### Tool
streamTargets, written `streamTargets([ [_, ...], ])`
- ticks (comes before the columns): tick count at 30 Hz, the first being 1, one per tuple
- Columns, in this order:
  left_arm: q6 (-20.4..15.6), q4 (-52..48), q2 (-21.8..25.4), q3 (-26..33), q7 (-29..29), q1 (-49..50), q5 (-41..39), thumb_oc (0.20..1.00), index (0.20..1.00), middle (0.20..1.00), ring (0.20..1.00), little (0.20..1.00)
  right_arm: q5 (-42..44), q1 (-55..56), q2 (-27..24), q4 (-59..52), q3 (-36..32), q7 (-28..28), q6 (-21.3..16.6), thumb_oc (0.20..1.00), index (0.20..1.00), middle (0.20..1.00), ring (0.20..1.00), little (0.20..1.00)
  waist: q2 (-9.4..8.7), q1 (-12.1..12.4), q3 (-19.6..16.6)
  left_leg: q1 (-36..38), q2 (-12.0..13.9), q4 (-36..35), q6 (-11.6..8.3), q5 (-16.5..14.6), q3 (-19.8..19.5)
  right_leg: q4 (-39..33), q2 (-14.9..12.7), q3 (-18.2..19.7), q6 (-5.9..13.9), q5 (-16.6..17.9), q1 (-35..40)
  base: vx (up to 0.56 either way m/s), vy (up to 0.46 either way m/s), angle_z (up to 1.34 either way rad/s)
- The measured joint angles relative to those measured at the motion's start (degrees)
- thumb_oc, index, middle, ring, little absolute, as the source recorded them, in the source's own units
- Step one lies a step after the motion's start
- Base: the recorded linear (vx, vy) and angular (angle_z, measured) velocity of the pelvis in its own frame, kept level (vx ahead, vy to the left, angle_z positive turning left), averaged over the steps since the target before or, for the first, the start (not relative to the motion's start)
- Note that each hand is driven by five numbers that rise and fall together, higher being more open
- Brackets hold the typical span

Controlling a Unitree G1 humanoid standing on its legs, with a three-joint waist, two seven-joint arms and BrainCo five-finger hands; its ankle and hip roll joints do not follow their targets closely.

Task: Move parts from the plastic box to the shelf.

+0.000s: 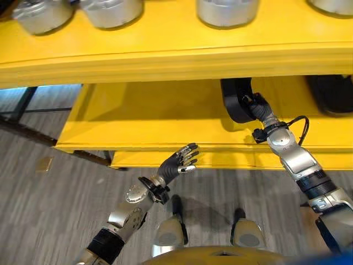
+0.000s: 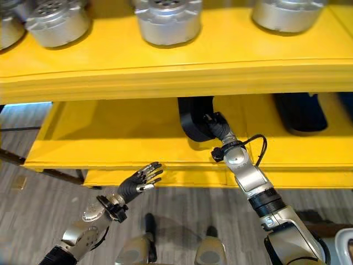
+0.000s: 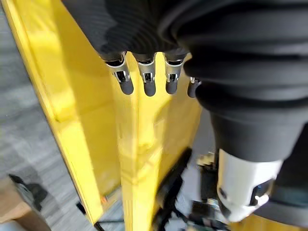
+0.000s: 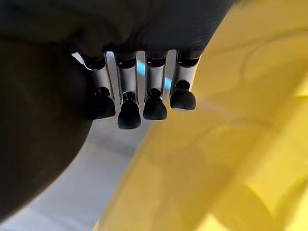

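Note:
A yellow shelf [image 1: 143, 121] has three levels. Several silver round parts [image 1: 226, 11] stand on the upper level. A black part [image 1: 234, 99] is in the air above the middle level, under the upper board. My right hand [image 1: 259, 110] reaches in from the right and holds that black part [image 4: 38, 120] by its side, its fingers [image 4: 144, 103] curled next to it. My left hand [image 1: 179, 162] hovers open in front of the lower shelf's front edge, its fingers [image 3: 144, 79] straight and holding nothing.
A second black part [image 1: 331, 94] sits further right on the middle level. A dark metal frame [image 1: 33, 135] runs along the grey floor at the left, near a small brown piece [image 1: 44, 163]. A white box corner [image 2: 345, 243] shows at the lower right.

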Motion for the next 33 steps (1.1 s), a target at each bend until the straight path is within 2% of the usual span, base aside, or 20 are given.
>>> streamTargets([
  [5,-0.21,-0.08,0.22,0.04,0.25,-0.22,-1.36,1.0,1.0,1.0,1.0,1.0,-0.65,0.0,0.01,0.53,-0.37,0.34,1.46,0.2,0.2,0.2,0.2,0.2,-0.05,0.62,0.28,-1.0,-1.38,-0.46,-0.46,0.97,-0.34,-0.57,-1.1,-0.31,1.12,0.85,-0.36,-0.09,0.059,0.09],
  [10,-1.23,-0.08,0.16,-0.02,1.23,-0.4,-1.38,1.0,1.0,1.0,1.0,1.0,-1.16,-0.68,-0.22,3.88,-0.38,0.42,2.46,0.2,0.2,0.2,0.2,0.2,-0.14,0.91,0.97,-1.14,-0.6,-0.37,-0.76,1.23,-0.56,-0.47,-0.44,-1.19,0.79,0.57,-0.4,-0.11,-0.005,0.0],
  [14,-1.64,-0.29,0.17,-0.61,1.64,-1.87,-0.84,1.0,1.0,1.0,1.0,1.0,-1.06,-2.29,-1.87,7.71,-2.41,0.31,5.17,0.2,0.2,0.2,0.2,0.2,-0.42,0.93,2.49,-3.24,0.48,0.49,-1.26,1.67,-1.66,0.68,0.55,-2.01,0.13,0.14,-1.99,-0.12,-0.066,0.08],
  [16,-1.63,-0.28,0.28,-0.6,2.38,-3.12,-0.77,1.0,1.0,1.0,1.0,1.0,-0.95,-3.83,-1.98,10.7,-2.42,0.13,6.74,0.2,0.2,0.2,0.2,0.2,-1.31,1.13,3.06,-4.66,1.0,1.49,-1.27,1.64,-1.82,2.0,0.9,-2.02,-0.38,-0.35,-3.48,-0.11,-0.049,0.0],
  [17,-1.63,-0.11,0.34,-0.7,2.63,-5.29,-0.69,1.0,1.0,1.0,1.0,1.0,-0.98,-6.74,-2.11,13.26,-2.42,-0.18,7.55,0.2,0.2,0.2,0.2,0.2,-1.79,1.23,5.47,-5.0,1.31,2.48,-1.33,1.55,-1.92,3.85,0.91,-1.93,-0.79,-0.96,-4.22,-0.13,-0.015,-0.02],
  [21,-2.09,-0.08,0.68,-1.84,3.9,-8.59,-0.71,1.0,1.0,1.0,1.0,1.0,-1.03,-10.71,-3.36,13.63,-2.11,-0.81,7.83,0.2,0.2,0.2,0.2,0.2,-1.58,1.31,7.57,-8.14,1.61,4.74,-1.58,1.35,-1.95,7.89,0.69,-1.5,-1.38,-1.99,-8.34,-0.2,0.008,-0.03],
  [24,-2.2,-0.06,0.69,-3.09,4.06,-12.17,-0.81,1.0,1.0,1.0,1.0,1.0,-1.13,-17.97,-5.6,17.76,-1.71,-1.5,8.23,0.2,0.2,0.2,0.2,0.2,-1.01,1.83,11.52,-11.74,1.83,7.37,-1.81,1.58,-2.49,12.75,0.37,-1.14,-2.29,-2.99,-12.86,-0.19,-0.014,0.02],
  [27,-2.23,0.04,0.67,-4.97,4.79,-13.43,-0.66,1.0,1.0,1.0,1.0,1.0,-1.22,-20.54,-6.87,21.99,-0.92,-1.93,8.25,0.2,0.2,0.2,0.2,0.2,-1.01,2.8,11.93,-13.27,2.06,8.0,-1.77,1.57,-2.58,14.91,0.22,-0.99,-3.05,-3.58,-15.33,-0.13,0.016,0.0],
  [30,-2.39,0.01,0.69,-6.09,5.26,-13.73,0.45,1.0,1.0,1.0,1.0,1.0,-1.17,-22.56,-8.32,23.5,1.03,-1.78,8.24,0.2,0.2,0.2,0.2,0.2,-1.07,2.87,12.05,-14.68,1.99,10.05,-2.24,0.54,-2.66,16.49,-0.3,-0.97,-3.47,-4.39,-16.4,-0.1,0.022,0.03],
  [33,-2.62,0.01,0.73,-6.3,5.33,-14.7,0.97,1.0,1.0,1.0,1.0,1.0,-1.19,-25.5,-8.81,25.73,2.49,-1.83,8.44,0.2,0.2,0.2,0.2,0.2,-1.04,2.79,12.47,-16.3,1.75,11.82,-1.84,0.46,-2.6,18.14,-0.76,-0.52,-3.3,-4.47,-17.99,-0.13,0.032,0.0],
])
